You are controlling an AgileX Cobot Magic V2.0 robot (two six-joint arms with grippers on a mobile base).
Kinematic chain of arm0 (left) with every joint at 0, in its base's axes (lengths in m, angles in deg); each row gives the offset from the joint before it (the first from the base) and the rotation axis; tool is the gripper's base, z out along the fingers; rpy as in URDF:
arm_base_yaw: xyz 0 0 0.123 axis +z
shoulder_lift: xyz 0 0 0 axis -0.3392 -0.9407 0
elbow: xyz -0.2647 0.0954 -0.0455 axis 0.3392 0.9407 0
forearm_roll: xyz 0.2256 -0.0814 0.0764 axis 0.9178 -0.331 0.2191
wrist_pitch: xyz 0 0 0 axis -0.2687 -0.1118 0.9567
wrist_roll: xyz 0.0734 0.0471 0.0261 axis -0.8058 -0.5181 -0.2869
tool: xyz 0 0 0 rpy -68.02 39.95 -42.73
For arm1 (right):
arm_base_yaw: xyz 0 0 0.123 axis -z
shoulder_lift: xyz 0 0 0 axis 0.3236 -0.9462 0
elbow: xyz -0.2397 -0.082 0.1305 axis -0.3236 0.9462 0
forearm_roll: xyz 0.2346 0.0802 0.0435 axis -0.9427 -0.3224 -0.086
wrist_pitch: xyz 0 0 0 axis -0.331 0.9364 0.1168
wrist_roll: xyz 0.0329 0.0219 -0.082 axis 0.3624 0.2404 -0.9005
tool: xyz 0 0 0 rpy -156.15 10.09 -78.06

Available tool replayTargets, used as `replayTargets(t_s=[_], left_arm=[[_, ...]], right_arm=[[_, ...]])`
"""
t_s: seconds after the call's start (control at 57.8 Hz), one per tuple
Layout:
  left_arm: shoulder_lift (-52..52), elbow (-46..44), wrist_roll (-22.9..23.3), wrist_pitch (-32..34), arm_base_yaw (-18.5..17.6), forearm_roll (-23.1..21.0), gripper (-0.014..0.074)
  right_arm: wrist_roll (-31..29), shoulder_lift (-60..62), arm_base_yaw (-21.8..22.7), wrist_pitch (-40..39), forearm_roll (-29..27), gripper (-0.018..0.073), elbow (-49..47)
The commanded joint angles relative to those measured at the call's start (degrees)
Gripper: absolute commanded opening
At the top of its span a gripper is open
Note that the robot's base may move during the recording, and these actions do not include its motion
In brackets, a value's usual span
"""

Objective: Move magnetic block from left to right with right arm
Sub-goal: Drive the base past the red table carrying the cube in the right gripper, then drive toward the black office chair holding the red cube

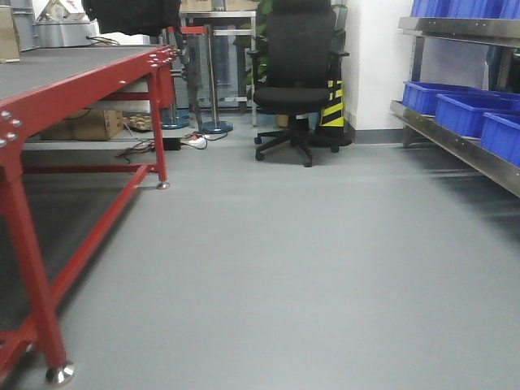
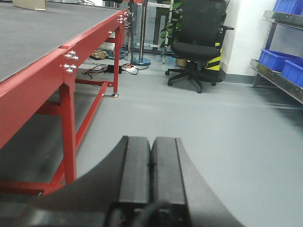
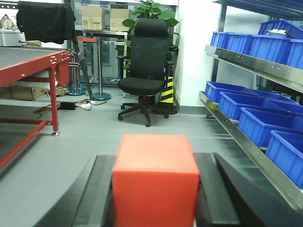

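Red-framed table [image 2: 42, 90] stands at left, beside the left gripper [image 2: 151, 161], its black fingers pressed together. Further right, the right gripper [image 3: 154, 198] pinches the magnetic block [image 3: 154, 175] between its fingers [image 3: 94, 194], with blue bins [image 3: 265, 123] beyond.

No legible words, numbers or brand names anywhere in the three views. Two cardboard boxes [image 3: 93, 16] stacked on a stand behind the office chair [image 3: 144, 61] carry small dark print, seen from the right wrist camera, too small and blurred to make out. Only sign-like marking: yellow-and-black warning stripes on a post [image 3: 166, 92] against the white wall beside the chair, no lettering legible on it.
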State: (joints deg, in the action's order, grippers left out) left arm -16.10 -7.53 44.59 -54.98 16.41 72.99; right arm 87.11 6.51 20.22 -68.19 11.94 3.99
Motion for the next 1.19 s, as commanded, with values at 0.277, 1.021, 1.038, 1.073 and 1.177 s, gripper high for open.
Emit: replayTargets(t_s=[0.277, 1.021, 1.038, 1.073, 1.177], left_arm=[[0.5, 0.6, 0.4, 4.8, 0.2, -0.2, -0.0126], [0.5, 0.6, 0.4, 4.8, 0.2, -0.2, -0.0126], [0.5, 0.6, 0.4, 4.8, 0.2, -0.2, -0.0126], [0.5, 0.6, 0.4, 4.8, 0.2, -0.2, -0.0126], [0.5, 0.6, 0.4, 4.8, 0.2, -0.2, -0.0126]], right_arm=[[-0.4, -0.4, 0.4, -5.2, 0.6, 0.0255, -1.7], [-0.4, -0.4, 0.4, -5.2, 0.6, 0.0255, -1.7], [-0.4, -0.4, 0.4, -5.2, 0.6, 0.0255, -1.7], [-0.4, -0.4, 0.4, -5.2, 0.6, 0.0255, -1.7], [-0.4, -0.4, 0.4, -5.2, 0.6, 0.0255, -1.7]])
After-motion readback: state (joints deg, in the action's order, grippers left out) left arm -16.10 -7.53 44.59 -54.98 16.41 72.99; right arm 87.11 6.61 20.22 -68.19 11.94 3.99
